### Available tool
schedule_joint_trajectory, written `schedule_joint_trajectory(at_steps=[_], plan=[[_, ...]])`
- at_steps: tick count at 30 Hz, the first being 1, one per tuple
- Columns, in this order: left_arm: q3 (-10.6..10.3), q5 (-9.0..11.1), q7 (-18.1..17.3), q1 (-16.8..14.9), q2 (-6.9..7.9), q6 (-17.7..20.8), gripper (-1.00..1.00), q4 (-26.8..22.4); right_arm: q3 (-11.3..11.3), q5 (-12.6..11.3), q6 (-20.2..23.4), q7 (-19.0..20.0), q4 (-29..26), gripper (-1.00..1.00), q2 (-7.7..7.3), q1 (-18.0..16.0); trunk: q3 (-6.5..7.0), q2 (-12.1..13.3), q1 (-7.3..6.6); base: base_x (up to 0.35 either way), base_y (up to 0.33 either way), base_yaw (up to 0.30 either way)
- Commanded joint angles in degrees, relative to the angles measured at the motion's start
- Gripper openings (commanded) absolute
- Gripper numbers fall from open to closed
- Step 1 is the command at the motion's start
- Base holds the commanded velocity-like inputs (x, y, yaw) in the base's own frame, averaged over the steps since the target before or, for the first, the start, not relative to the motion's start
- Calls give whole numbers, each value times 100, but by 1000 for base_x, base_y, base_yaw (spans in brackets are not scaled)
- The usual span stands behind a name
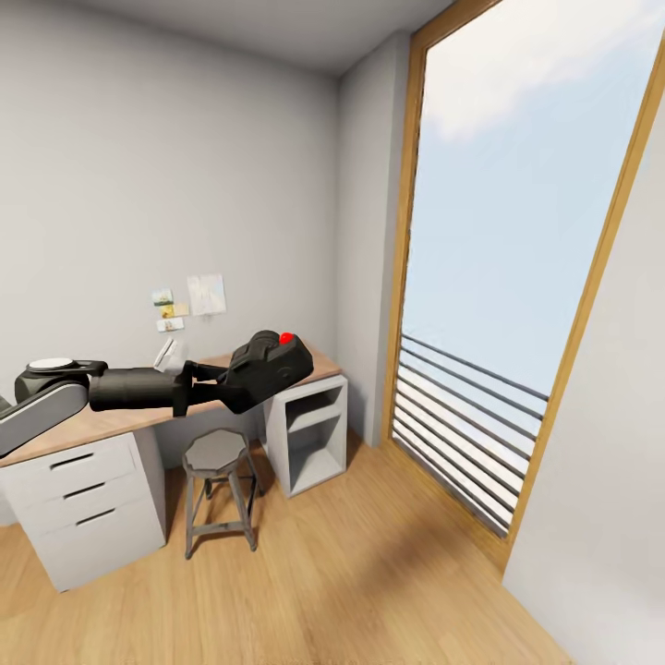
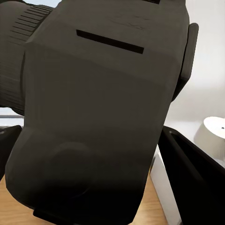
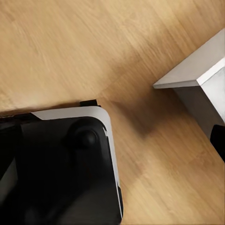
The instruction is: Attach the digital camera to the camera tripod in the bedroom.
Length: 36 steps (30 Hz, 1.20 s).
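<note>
Black and blocky, the small digital camera (image 1: pixel 268 368) with a round red button on its hump is sitting clamped in the left gripper (image 1: pixel 220 386), which is holding it out in the air in front of the wood-topped white desk (image 1: pixel 92 427). In the left wrist view, that camera (image 2: pixel 98 112) is crowding close to the lens, with a dark finger (image 2: pixel 194 173) pressing along one side of its body. The right gripper's state cannot be told; the right wrist view is looking down on light wood flooring (image 3: pixel 93 51), a black and white rounded part of the robot's own body (image 3: pixel 65 168) and a grey corner of furniture (image 3: pixel 201 79). Under the desk, a round grey metal stool (image 1: pixel 220 494) is standing between white drawers (image 1: pixel 83 503) and an open grey cube shelf (image 1: pixel 309 434). Beyond, small paper notes (image 1: pixel 189 300) are hanging on the pale grey wall. At the right, a tall wood-framed window (image 1: pixel 517 268) is showing sky and dark horizontal railings (image 1: pixel 462 416).
</note>
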Motion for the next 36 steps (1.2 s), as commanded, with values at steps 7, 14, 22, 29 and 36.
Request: schedule_joint_trajectory(at_steps=[7, 14, 22, 29, 36], plan=[[-17, 70, -1, -12, 3, 42, -100, 2, -30, -29, -51, 11, 25, 100, -1, -8, -68, -6, 2, 0, 0, 0], [-22, 70, -5, -12, 9, 42, -100, 0, -31, -31, -51, 11, 25, 100, 0, -8, -133, -6, 2, 0, 0, 0], [-55, 70, -15, -12, 32, 2, -100, 1, -29, -29, -51, 11, 25, 100, 2, -8, -183, -6, 2, 0, 0, 0], [-93, 70, -23, -12, 96, -20, -100, 7, -27, -32, -57, 11, 25, 100, 1, -8, -190, -6, 2, 0, 0, 0], [-306, 74, -19, -12, 256, -65, -100, 10, -30, -32, -59, 11, 25, 100, -1, -9, -198, -6, 2, 0, 0, 29]])
